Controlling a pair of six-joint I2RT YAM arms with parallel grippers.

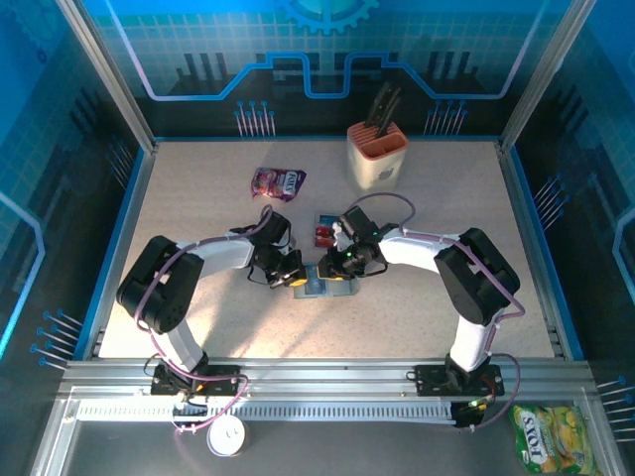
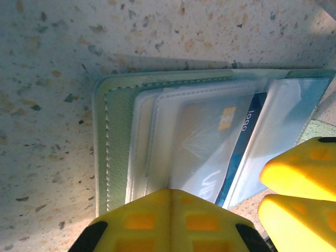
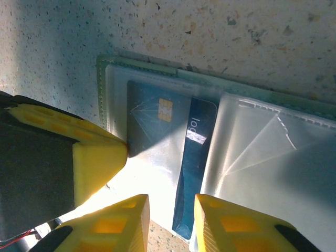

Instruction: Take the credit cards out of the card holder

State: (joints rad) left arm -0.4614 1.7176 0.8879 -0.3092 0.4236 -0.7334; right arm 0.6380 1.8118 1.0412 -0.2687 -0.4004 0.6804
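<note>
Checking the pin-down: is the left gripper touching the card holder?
Touching. In the right wrist view, the left gripper's shut tip presses onto the card holder, with no gap visible.

The blue credit card [image 3: 163, 136] bears the word "logo" on its dark stripe.

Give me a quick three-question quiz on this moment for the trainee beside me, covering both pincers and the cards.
1. True or false: the left pincer is shut, with its tip on the open card holder.
2. What lies between the tips of the right pincer? A) the end of the blue card B) a purple pouch C) a knife handle
3. Fill in: the loose cards lying on the table just beyond the card holder are mainly ____.
Key: 1 true; 2 A; 3 red.
</note>
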